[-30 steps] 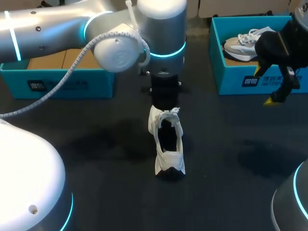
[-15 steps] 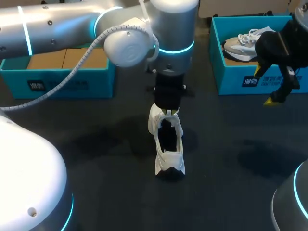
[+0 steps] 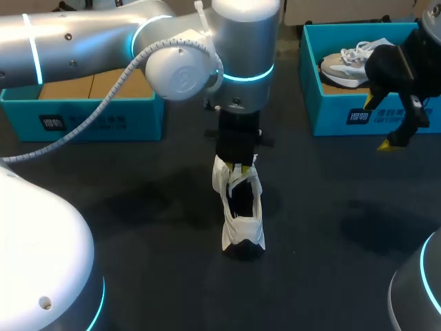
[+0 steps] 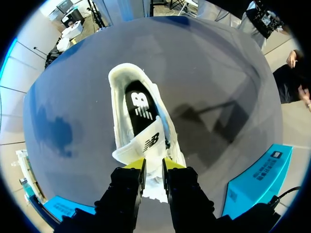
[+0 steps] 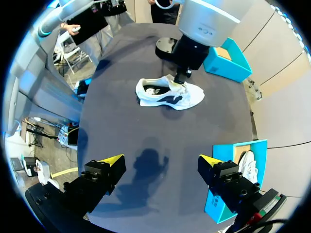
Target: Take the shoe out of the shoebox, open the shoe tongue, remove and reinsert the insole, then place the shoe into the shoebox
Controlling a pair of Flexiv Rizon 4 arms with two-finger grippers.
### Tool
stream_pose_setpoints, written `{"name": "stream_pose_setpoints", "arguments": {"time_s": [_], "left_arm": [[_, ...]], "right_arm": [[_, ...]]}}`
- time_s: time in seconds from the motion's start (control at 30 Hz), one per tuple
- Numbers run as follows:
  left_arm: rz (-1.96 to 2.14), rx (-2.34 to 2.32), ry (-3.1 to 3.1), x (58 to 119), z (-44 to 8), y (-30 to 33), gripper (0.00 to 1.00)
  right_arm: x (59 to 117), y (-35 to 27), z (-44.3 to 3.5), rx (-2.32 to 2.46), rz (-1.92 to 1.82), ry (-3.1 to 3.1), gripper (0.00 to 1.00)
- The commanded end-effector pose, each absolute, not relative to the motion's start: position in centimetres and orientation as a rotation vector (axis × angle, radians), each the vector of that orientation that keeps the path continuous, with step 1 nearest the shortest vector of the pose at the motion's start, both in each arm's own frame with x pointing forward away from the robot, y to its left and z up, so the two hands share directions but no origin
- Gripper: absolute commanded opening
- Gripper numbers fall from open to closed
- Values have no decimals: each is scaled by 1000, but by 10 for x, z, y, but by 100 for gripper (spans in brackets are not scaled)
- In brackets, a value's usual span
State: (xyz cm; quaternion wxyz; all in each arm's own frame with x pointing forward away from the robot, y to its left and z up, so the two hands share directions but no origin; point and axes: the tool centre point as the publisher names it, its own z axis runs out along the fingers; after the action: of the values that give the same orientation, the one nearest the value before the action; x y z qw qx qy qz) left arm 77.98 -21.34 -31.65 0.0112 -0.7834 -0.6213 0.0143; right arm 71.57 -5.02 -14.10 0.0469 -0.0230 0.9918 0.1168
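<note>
Now pinching the shoe tongue (image 4: 149, 144) with the left tool (image 4: 153, 166), near the middle of the worktop (image 3: 138, 214) — holding the right tool (image 5: 161, 159) spread wide, empty.

The shoe (image 3: 241, 207) is set on its sole near the middle of the desk (image 3: 138, 276). Behind the shoe and to its left a shoebox (image 3: 83, 114) is placed. Behind it and to its right stands a second shoebox (image 3: 358, 110), in which another shoe (image 3: 348, 62) lies. The left pincer (image 4: 154, 164) is held directly over the shoe's far part (the tongue (image 4: 150, 143) is caught between its fingertips). The right pincer (image 5: 161, 159) is held well right of the shoe, just beside the second shoebox.
</note>
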Motion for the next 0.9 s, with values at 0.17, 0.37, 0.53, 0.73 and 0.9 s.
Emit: {"name": "stream_pose_setpoints", "arguments": {"time_s": [0.17,0.37,0.53,0.73,0.9], "left_arm": [[45,-2455,-2001,792,-314,-227,22],[47,-2462,-1956,788,-320,-240,21],[74,-2473,-1916,781,-317,-235,19],[62,-2473,-1878,775,-315,-218,18],[59,-2470,-1839,768,-317,-208,18]], "right_arm": [[718,-49,-141,-69,352,3031,100],[718,-49,-141,-69,352,3031,100],[718,-49,-141,-69,352,3031,100],[718,-49,-141,-69,352,3031,100],[718,-49,-141,-69,352,3031,100]]}}
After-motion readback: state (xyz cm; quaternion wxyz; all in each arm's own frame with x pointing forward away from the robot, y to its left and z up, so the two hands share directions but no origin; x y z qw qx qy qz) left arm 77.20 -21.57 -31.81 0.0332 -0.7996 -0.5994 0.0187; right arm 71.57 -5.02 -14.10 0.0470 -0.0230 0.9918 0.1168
